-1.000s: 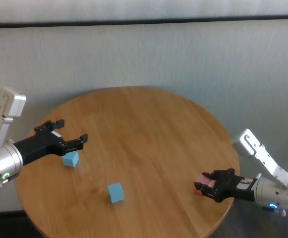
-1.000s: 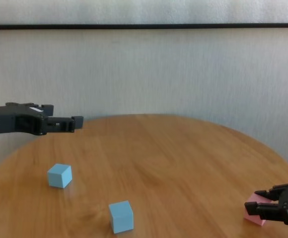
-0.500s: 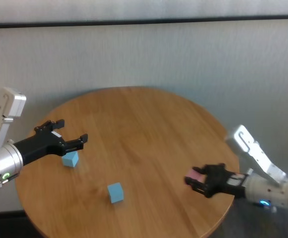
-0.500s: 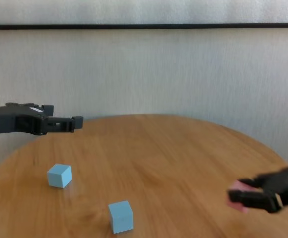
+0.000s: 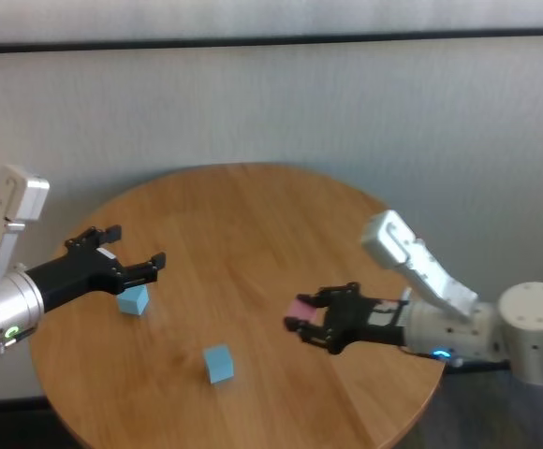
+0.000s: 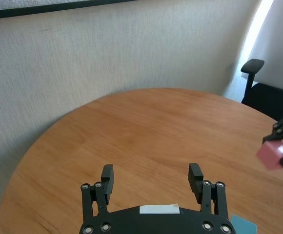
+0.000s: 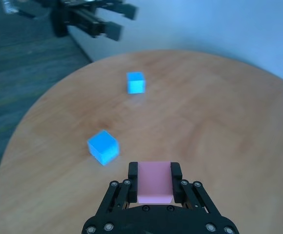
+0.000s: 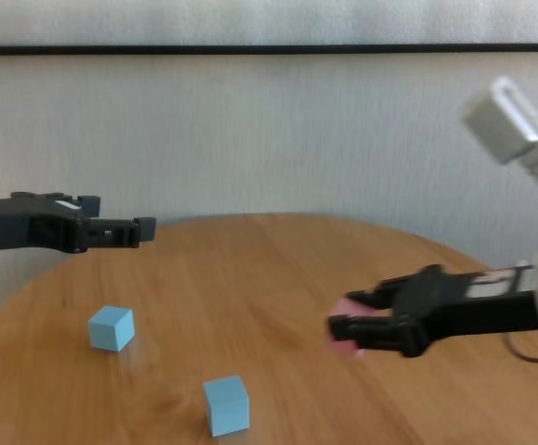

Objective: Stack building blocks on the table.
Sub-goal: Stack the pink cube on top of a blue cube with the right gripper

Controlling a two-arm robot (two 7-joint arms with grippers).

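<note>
My right gripper (image 5: 301, 316) is shut on the pink block (image 5: 299, 308) and holds it above the middle-right of the round wooden table (image 5: 253, 224). In the right wrist view the pink block (image 7: 154, 181) sits squarely between the fingers. One light blue block (image 5: 218, 363) lies on the table near the front, to the left of the held block. The other light blue block (image 5: 133, 300) lies at the left side, just under my left gripper (image 5: 136, 246), which hovers open and empty above it.
A pale textured wall stands close behind the table. A black office chair (image 6: 252, 68) shows beyond the table's right side. The table's rounded rim (image 8: 492, 269) falls away on every side.
My right arm has lifted the pink block from near the table's right edge and carried it left toward the middle. The left arm and both blue blocks have not moved.
</note>
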